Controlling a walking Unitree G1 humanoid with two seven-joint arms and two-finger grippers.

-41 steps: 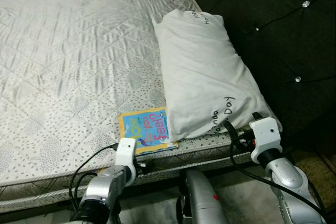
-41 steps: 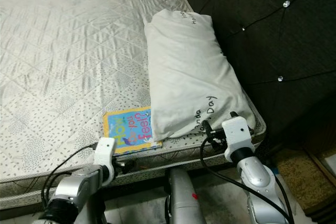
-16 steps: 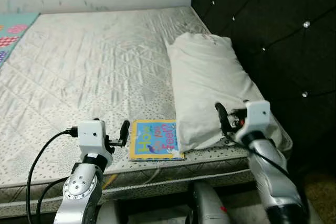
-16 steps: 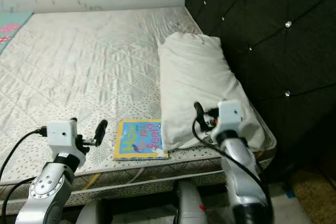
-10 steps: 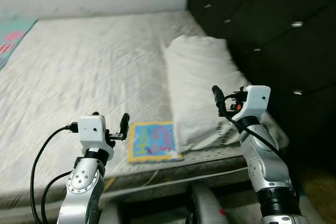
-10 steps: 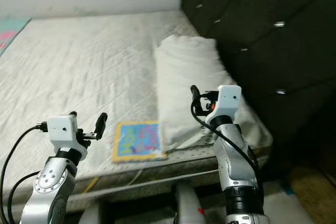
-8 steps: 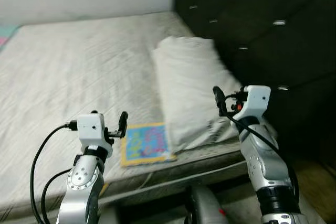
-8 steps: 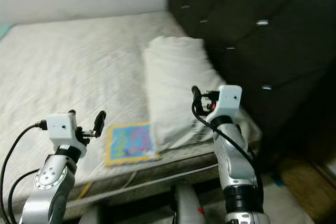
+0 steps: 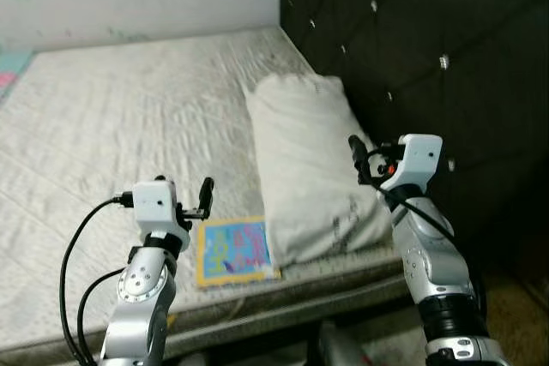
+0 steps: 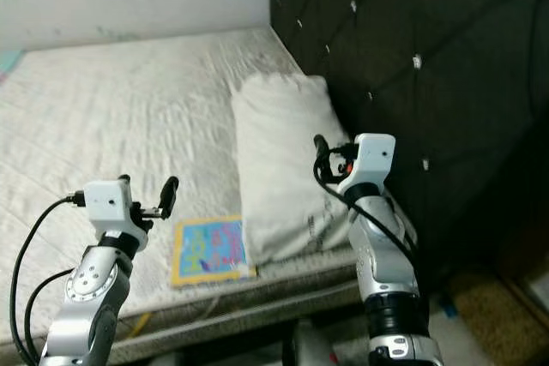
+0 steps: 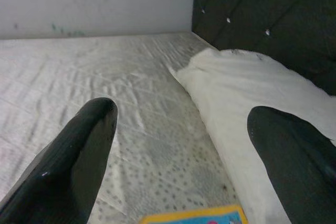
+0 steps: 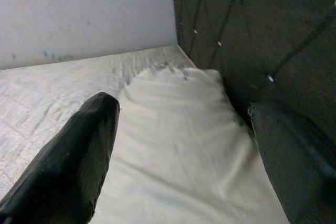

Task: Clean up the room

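1. Left gripper (image 11: 181, 145) hovers over the mattress (image 9: 111, 117) edge, fingers spread wide, empty.
2. Right gripper (image 12: 184, 150) hangs above the pillow (image 9: 309, 169), also wide open, empty.
3. Book (image 9: 233, 249) lies at the pillow's 8 o'clock, touching it.

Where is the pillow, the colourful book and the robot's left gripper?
pillow (image 9: 304, 165), left eye view, middle of its white cover.
colourful book (image 9: 233, 250), left eye view, middle of its blue cover.
left gripper (image 11: 184, 150), left wrist view, midway between its black fingertips.
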